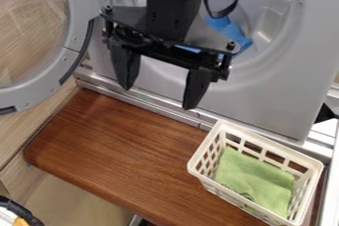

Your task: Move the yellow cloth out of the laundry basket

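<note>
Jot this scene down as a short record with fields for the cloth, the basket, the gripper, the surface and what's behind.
cloth: green cloth, inside the basket, not yet out
basket: cream laundry basket with slatted sides, upright
gripper: black gripper, up and to the left of the basket in the view, holding nothing
fingers: spread apart
surface: brown wooden board under the basket
behind: grey machine, round door open, blue item in its opening

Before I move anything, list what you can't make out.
- Camera view: floor of the basket beneath the green cloth, which covers it.
- Camera view: full shape of the blue item, partly behind the arm.
- Camera view: lower-left object, cut off by the edges.
</note>
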Action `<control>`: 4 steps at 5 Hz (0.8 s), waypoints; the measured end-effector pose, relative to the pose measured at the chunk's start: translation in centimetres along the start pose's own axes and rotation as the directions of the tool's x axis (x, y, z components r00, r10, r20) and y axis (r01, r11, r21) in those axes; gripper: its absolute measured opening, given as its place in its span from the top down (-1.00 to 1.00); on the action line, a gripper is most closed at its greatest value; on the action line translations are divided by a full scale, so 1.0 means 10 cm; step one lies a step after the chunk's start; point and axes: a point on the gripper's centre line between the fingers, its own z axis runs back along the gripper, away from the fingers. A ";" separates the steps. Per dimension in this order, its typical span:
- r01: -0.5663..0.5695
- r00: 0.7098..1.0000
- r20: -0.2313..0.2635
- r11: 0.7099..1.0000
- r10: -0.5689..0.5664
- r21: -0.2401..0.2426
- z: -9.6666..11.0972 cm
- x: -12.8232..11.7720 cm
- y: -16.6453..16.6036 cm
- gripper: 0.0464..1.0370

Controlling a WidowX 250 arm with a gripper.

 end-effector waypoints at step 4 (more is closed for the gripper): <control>0.043 0.999 -0.005 0.998 -0.043 -0.049 -0.83 0.32 -0.62 -0.93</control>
